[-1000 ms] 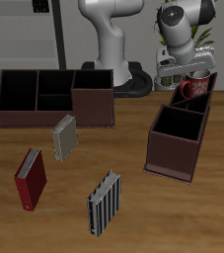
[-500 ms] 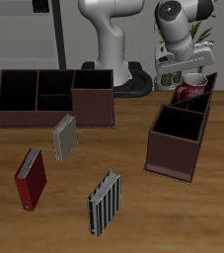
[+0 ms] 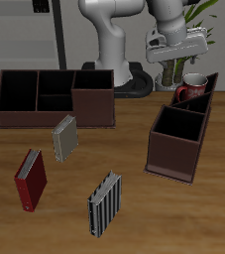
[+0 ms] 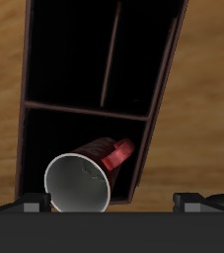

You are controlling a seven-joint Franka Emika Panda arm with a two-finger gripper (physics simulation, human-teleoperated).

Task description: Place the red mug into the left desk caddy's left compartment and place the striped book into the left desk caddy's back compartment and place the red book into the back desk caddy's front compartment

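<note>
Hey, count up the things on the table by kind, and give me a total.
Books: 3, the red book, the striped book, the grey book
Desk caddies: 2, the left desk caddy, the back desk caddy
Mugs: 1, the red mug
Total: 6

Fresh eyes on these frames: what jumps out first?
The dark red ceramic mug stands out first, tilted in a back section of the narrow angled dark brown caddy, its white inside facing the wrist camera. The end effector hangs above it, holding nothing. On the bare wooden table nearer the front edge stand a black-and-grey striped book and a red hardback, both outside any caddy.
</note>
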